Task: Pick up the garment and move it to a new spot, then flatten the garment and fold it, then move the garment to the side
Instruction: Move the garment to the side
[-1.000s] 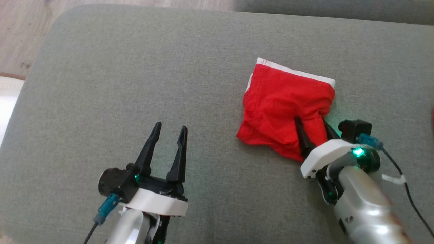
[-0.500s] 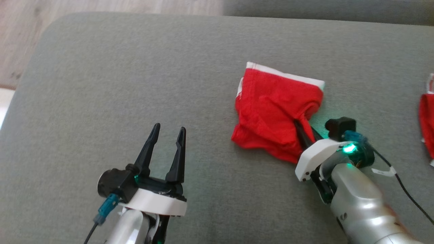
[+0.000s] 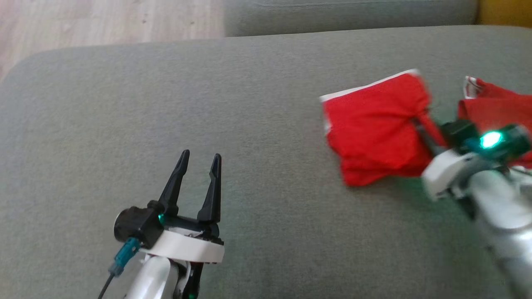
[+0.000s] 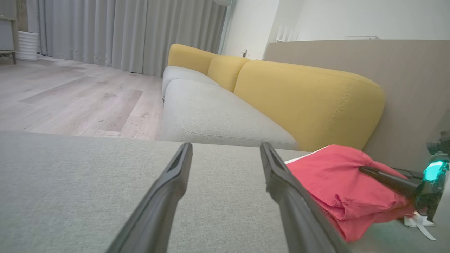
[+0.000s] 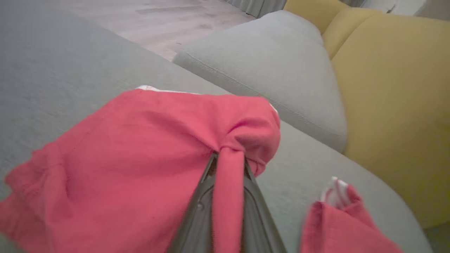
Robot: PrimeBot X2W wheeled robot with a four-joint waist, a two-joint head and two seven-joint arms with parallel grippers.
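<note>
Left gripper (image 3: 200, 154): hovering low over the grey seat cushion (image 3: 257, 104) at the near left, its two dark fingers standing spread apart with nothing between them.
Right gripper (image 3: 422, 122): reaching in from the near right, its fingers pinching together on a bunched fold of the red garment (image 3: 374, 124); in the right wrist view a strip of red cloth is running down between the two fingers.
Garment's place: held up over the cushion at about 2 o'clock from the left gripper and well apart from it.
Garment against the right gripper: spreading out from the pinched fold toward 9 o'clock, its right edge gathering into the fingers.
Garment's look: red and rumpled, with a white band showing along its far edge.
Second red cloth (image 3: 494, 104): lying just beside the right gripper at about 2 o'clock, with a bit of white at its far tip; part of it is hiding behind the wrist.
Farther cushion (image 4: 211, 116): sitting beyond the seat at 12 o'clock.
Yellow backrest (image 4: 306, 95): rising beyond the garment in the left wrist view.
Wooden floor (image 3: 104, 20): showing at 11 o'clock past the seat's edge.
Grey curtains (image 4: 123, 31): hanging farthest back.
</note>
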